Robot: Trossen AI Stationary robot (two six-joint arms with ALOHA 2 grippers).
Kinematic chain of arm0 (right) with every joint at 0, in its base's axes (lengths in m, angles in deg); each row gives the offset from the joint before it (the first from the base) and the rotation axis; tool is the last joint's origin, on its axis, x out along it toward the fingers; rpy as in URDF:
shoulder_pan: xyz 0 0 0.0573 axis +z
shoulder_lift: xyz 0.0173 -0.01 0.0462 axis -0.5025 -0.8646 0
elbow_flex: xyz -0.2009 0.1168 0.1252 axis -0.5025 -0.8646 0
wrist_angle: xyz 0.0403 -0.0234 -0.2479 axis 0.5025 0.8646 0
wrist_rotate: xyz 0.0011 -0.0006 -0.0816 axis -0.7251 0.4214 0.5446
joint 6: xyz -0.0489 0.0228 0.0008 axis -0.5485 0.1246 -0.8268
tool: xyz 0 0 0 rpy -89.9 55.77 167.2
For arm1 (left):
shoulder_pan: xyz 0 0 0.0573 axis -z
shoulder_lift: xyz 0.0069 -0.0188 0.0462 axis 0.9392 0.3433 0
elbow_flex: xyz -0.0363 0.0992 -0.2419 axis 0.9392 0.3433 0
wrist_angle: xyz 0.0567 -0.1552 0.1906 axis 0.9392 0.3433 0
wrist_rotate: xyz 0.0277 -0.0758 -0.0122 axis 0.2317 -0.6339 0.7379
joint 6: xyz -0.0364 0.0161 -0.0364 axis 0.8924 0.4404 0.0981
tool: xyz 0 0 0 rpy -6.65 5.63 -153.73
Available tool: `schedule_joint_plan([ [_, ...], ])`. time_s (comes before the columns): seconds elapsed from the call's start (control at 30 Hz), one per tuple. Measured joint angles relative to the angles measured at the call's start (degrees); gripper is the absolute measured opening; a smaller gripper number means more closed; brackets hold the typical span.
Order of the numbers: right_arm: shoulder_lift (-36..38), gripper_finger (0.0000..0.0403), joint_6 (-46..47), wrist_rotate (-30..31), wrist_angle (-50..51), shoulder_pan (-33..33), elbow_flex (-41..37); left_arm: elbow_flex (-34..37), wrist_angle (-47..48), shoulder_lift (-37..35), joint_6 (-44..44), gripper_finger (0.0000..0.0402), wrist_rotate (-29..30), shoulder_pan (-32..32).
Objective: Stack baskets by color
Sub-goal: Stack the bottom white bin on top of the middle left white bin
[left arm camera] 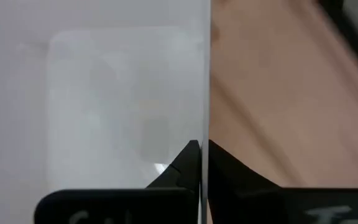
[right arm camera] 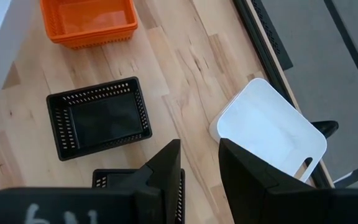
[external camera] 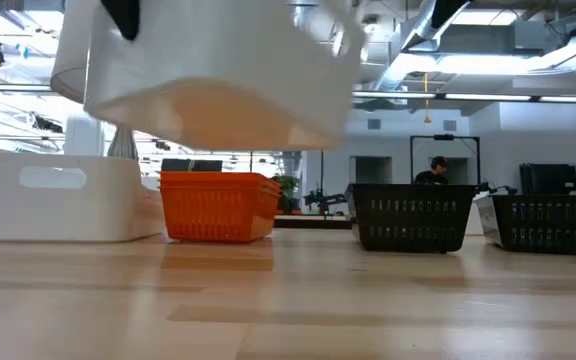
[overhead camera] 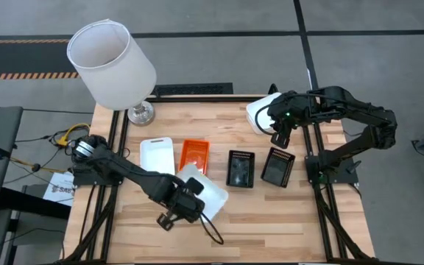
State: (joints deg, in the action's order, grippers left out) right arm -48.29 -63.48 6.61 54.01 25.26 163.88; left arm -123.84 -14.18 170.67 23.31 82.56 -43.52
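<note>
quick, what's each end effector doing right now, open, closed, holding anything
Left end effector: closed on the wall of a white basket, lifted off the table.
Right end effector: open, holding nothing, above another white basket.

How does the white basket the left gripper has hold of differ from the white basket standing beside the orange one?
The gripped white solid-walled plastic basket is lifted off the wooden table and tilted, its wall pinched in the shut left gripper. The other white basket stands flat and untouched by the orange slotted basket. Both are white, rectangular and solid-walled.

White baskets (overhead camera: 157,154), orange basket (overhead camera: 193,154), black slotted baskets (overhead camera: 241,168), seemingly pale-wood table (overhead camera: 271,213)
</note>
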Motion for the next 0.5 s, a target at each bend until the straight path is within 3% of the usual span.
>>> schedule_joint_plan([
  [0.27, 0.0, 0.0133, 0.0, 0.1, -0.8, 0.0, 0.0, -3.1, 19.1, -4.1, -15.5, 0.0000, 8.9, -4.5],
  [0.37, 0.0, 0.0132, 0.0, 0.2, -2.2, -0.1, 0.0, -3.1, 22.2, -6.2, -19.0, 0.0000, 12.8, -7.0],
  [0.5, 0.0, 0.0133, 0.0, 0.2, -3.7, -0.1, 0.0, -3.1, 26.5, -9.1, -22.2, 0.0000, 13.5, -10.9],
])
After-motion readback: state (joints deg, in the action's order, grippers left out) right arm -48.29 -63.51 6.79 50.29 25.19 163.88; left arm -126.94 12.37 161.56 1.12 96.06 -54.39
